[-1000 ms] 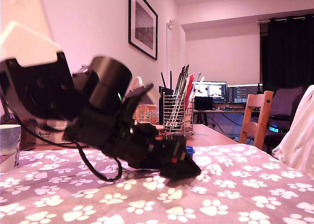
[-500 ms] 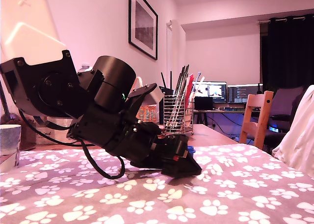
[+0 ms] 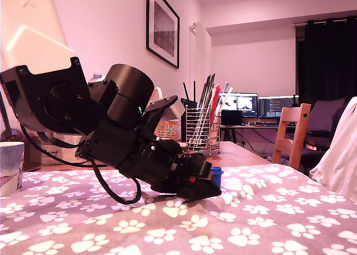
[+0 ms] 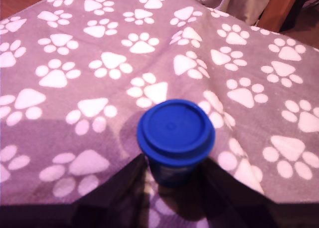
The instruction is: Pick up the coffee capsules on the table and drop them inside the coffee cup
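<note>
Capsule: small dark-blue plastic coffee capsule (image 4: 175, 138) stands rim-up on the paw-print desk cloth (image 4: 75, 63).
End effector (image 4: 174, 188): dark fingers flank the capsule's body; contact unclear.
Technique: squeeze below the rim, then lift straight.

Exterior view low at table height, side-on and close, wrist view steeply downward — both share the cloth (image 3: 268, 221).

No readable text. White container (image 3: 56, 149) behind arm: partial word, illegible. Monitors (image 3: 239, 104): screen content too small. Capsule (image 4: 175, 138) side marking blurred.
</note>
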